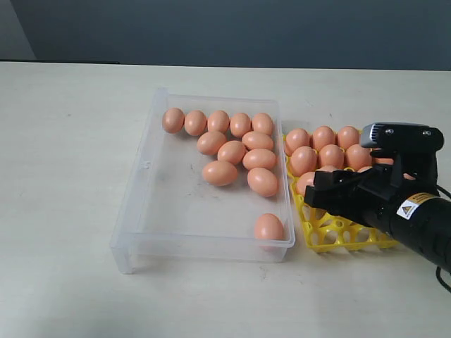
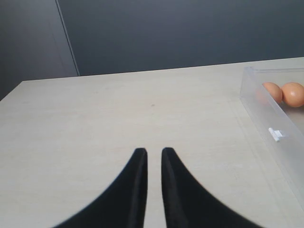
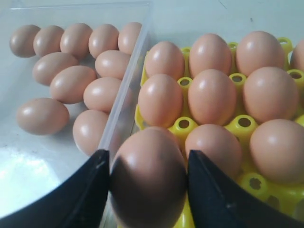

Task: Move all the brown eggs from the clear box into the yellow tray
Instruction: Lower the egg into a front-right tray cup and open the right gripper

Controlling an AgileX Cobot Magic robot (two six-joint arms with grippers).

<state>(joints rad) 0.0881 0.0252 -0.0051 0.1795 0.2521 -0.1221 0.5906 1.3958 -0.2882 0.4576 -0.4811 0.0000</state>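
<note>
Brown egg (image 3: 147,190), one: pinched in your right gripper (image 3: 148,164) over the yellow tray (image 1: 331,236), at its edge beside the clear box (image 1: 137,211); other brown eggs (image 1: 323,137) sit in tray cups; more lie in the box; your left gripper (image 2: 154,154) pressed nearly together, holding nothing, over the desk (image 2: 95,109).

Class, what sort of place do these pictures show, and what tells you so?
Probably a robot lab bench: a bare table by a plain wall, a robot arm, and eggs split between box and tray.
</note>
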